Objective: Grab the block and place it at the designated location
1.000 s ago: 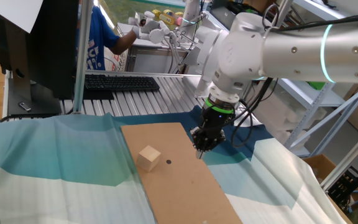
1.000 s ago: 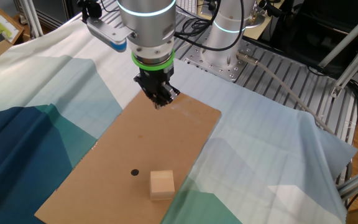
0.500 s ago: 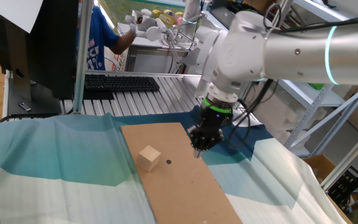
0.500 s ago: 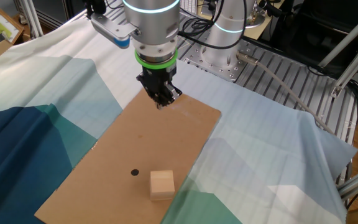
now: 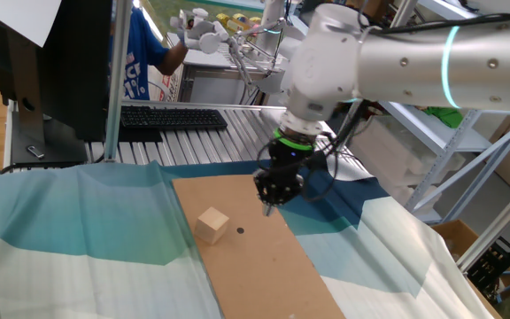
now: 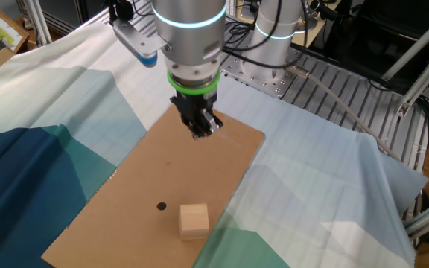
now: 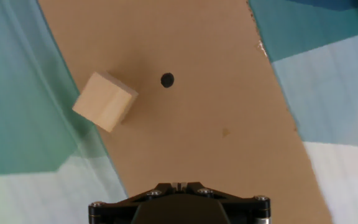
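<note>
The block is a pale tan wooden cube at the cardboard sheet's edge; it also shows in the other fixed view and in the hand view. The designated location, a small black dot, lies just beside the block, apart from it, and shows in the other fixed view and the hand view. My gripper hangs above the cardboard's far part, well away from the block. Its jaws look closed together and hold nothing.
The cardboard lies on a blue, teal and white cloth. A keyboard and an aluminium rail bed are behind it. A metal post stands at the left. A second robot base stands at the far side.
The gripper has moved along the cardboard toward the block and the dot. The block has not moved.
</note>
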Tool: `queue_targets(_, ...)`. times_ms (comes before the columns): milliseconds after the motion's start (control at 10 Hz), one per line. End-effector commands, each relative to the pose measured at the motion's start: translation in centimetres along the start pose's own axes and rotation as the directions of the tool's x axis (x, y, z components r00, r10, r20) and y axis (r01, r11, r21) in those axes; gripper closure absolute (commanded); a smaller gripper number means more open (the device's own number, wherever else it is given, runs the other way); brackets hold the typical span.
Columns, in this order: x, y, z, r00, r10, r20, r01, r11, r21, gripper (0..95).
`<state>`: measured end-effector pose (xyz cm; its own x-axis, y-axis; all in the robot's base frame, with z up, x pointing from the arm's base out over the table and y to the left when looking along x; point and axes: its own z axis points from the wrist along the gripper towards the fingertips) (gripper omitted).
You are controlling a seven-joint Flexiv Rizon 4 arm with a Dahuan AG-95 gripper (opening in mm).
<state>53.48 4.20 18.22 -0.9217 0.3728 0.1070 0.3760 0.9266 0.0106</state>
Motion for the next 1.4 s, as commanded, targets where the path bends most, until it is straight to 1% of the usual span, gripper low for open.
queue_targets(100,-1.3,1.7,-0.2,0.997,0.074,-0.007,-0.074,0.997,-0.004,95.0)
queue_targets(200,-1.7,2.2,-0.3,0.995,0.096,-0.007,-0.096,0.995,-0.004,95.0)
queue_targets(300,-2.6,3.0,-0.5,0.992,0.126,-0.009,-0.126,0.992,-0.006,95.0)
queue_targets(400,-3.5,3.6,-0.7,0.991,0.137,-0.006,-0.137,0.991,-0.007,95.0)
queue_targets(500,-4.0,3.7,-0.6,0.990,0.139,-0.001,-0.139,0.990,-0.010,95.0)
queue_targets(600,-4.1,3.7,-0.3,0.987,0.160,0.010,-0.159,0.987,-0.021,95.0)
queue_targets(700,-4.1,3.8,-0.1,0.986,0.169,0.013,-0.169,0.985,-0.024,95.0)
queue_targets(800,-4.2,3.8,0.0,0.985,0.170,0.013,-0.170,0.985,-0.025,95.0)
queue_targets(1000,-4.2,3.8,0.2,0.980,0.197,0.008,-0.196,0.980,-0.030,95.0)
queue_targets(1200,-4.3,3.9,0.6,0.978,0.208,0.013,-0.207,0.978,-0.025,95.0)
queue_targets(1400,-4.5,3.7,0.9,0.981,0.196,0.016,-0.195,0.981,-0.021,95.0)
